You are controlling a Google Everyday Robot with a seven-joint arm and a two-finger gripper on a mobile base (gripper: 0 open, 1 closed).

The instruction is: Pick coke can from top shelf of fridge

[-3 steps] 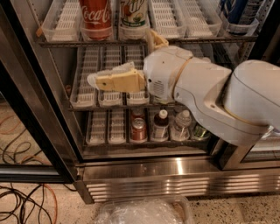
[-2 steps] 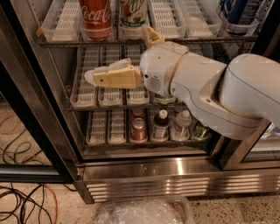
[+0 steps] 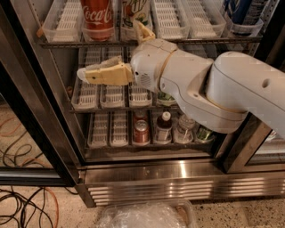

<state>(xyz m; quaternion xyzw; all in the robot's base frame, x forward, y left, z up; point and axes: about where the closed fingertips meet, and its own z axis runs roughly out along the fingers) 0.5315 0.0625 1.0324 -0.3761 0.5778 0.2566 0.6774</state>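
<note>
The coke can [image 3: 96, 18], red with white script, stands in a lane tray at the left of the top shelf [image 3: 200, 41] of the fridge [image 3: 169, 187]. A white-and-green can [image 3: 135, 11] stands right beside it. My gripper [image 3: 109, 48] is open and empty, just below and in front of the top shelf. One tan finger [image 3: 107, 74] points left under the coke can. The other finger [image 3: 143, 32] points up in front of the white-and-green can. Neither touches the coke can.
Blue cans [image 3: 242, 13] stand at the top right. The bottom rack holds a red can [image 3: 141, 131], a dark bottle [image 3: 164, 127], clear bottles [image 3: 185, 129] and a green can [image 3: 205, 133]. The black door frame [image 3: 26, 111] stands left. Cables [image 3: 26, 209] and a plastic bag [image 3: 142, 216] lie on the floor.
My arm has moved a little to the left, bringing the open gripper closer to the coke can. The cans have not moved.
</note>
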